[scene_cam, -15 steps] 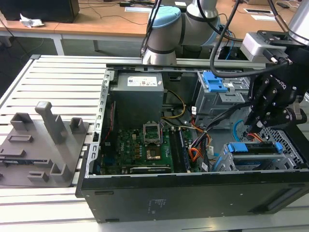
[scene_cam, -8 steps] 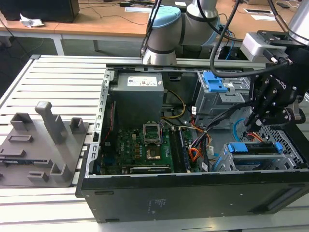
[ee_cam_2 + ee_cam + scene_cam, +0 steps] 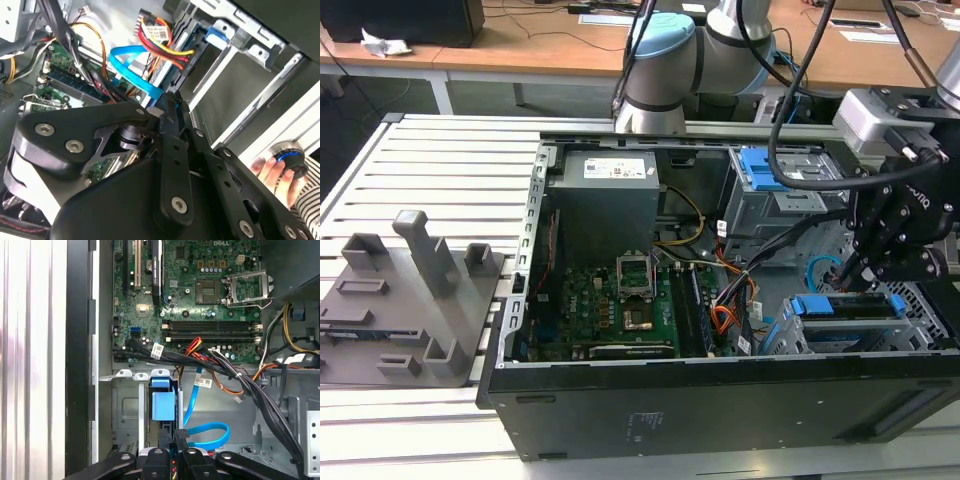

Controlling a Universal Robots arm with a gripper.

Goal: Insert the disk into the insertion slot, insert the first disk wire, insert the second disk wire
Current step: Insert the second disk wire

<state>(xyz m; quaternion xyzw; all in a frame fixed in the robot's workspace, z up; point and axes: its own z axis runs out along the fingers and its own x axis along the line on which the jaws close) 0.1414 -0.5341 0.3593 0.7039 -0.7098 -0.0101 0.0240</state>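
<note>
**Wiring up: disk seated, first lead in the pincer**

The flat disk (image 3: 162, 405) in its bright blue plastic carrier sits inside the insertion slot (image 3: 127, 410), a silver-grey perforated sheet-metal bay, so by my reading you are on the first wire. Your black gripper (image 3: 174, 439) hangs just over the bay, pinched on what looks like the plug end of the looping flat blue data wire (image 3: 210, 432). Seating it calls for squaring plug to socket among crowding leads. The open black tower case (image 3: 720, 400) around them holds a green motherboard (image 3: 200, 315) and red-and-yellow power leads (image 3: 160, 47).
</note>
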